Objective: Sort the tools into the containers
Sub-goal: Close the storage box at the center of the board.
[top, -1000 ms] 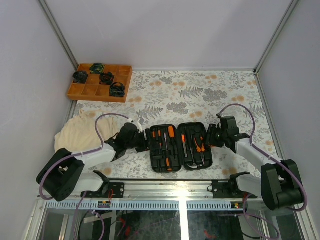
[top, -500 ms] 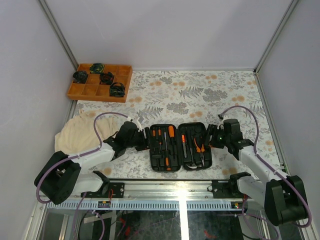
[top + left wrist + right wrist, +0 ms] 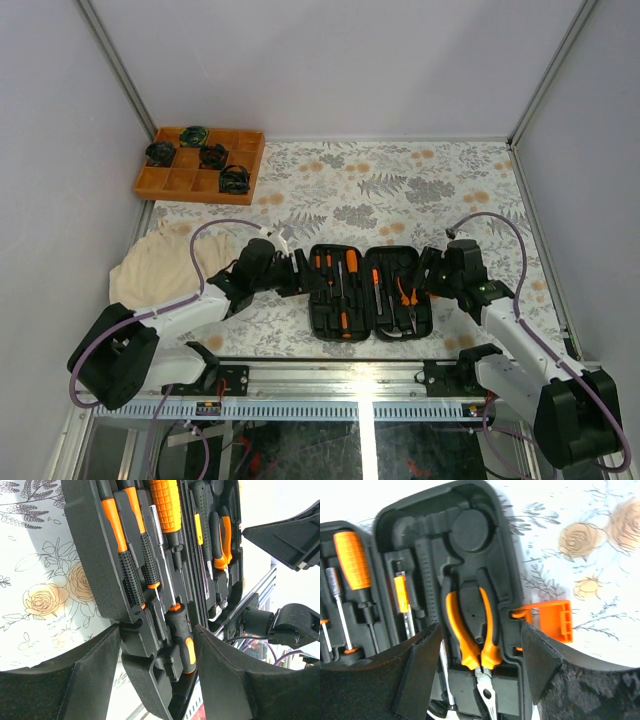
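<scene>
Your case [image 3: 398, 257] lies open on the counter [image 3: 400, 190] near the front edge, between the arms, with screwdrivers [image 3: 341, 268] and pliers [image 3: 472, 630] in its slots. Your left end effector [image 3: 299, 278], about half open, straddles the case's left rim. Your right end effector [image 3: 431, 276] gapes wide over the right half beside the latch [image 3: 555, 620], holding nothing.

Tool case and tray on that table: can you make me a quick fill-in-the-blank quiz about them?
The black tool case lies flat and ___.
The pliers in it have ___ handles.
The orange gridded tray holds ___ coiled items.
Missing words: open; orange; four.
</scene>
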Robot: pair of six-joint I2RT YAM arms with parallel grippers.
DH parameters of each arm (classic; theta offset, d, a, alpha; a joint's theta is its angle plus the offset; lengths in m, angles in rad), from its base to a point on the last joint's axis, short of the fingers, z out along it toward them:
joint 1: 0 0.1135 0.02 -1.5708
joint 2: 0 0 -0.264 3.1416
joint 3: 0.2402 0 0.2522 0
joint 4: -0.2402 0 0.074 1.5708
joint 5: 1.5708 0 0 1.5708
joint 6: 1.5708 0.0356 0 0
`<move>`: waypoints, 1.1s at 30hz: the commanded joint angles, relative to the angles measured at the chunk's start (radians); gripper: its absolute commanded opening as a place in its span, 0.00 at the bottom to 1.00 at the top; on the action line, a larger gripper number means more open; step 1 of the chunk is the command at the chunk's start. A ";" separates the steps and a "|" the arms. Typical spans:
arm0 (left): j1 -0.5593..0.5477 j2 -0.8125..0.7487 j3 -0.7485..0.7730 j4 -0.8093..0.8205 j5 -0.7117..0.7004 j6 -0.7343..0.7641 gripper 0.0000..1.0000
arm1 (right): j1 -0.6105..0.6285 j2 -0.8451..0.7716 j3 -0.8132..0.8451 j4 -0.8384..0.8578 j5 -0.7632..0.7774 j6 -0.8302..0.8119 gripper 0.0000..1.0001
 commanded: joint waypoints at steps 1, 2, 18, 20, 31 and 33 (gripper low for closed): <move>-0.011 -0.021 0.044 0.093 0.041 -0.012 0.57 | -0.008 0.030 0.044 -0.073 0.148 0.054 0.70; -0.010 -0.021 0.046 0.092 0.041 -0.010 0.57 | -0.014 0.037 0.042 -0.071 0.151 0.061 0.70; -0.010 -0.019 0.047 0.090 0.051 -0.008 0.57 | -0.053 -0.167 -0.052 -0.128 0.346 0.217 0.39; -0.011 -0.019 0.047 0.092 0.051 -0.007 0.57 | -0.052 -0.134 -0.035 -0.154 0.376 0.203 0.36; -0.010 -0.012 0.048 0.093 0.059 -0.004 0.57 | -0.054 0.058 0.013 -0.051 0.133 0.122 0.16; -0.010 -0.013 0.049 0.095 0.058 -0.005 0.57 | -0.054 0.086 0.016 -0.020 0.054 0.100 0.16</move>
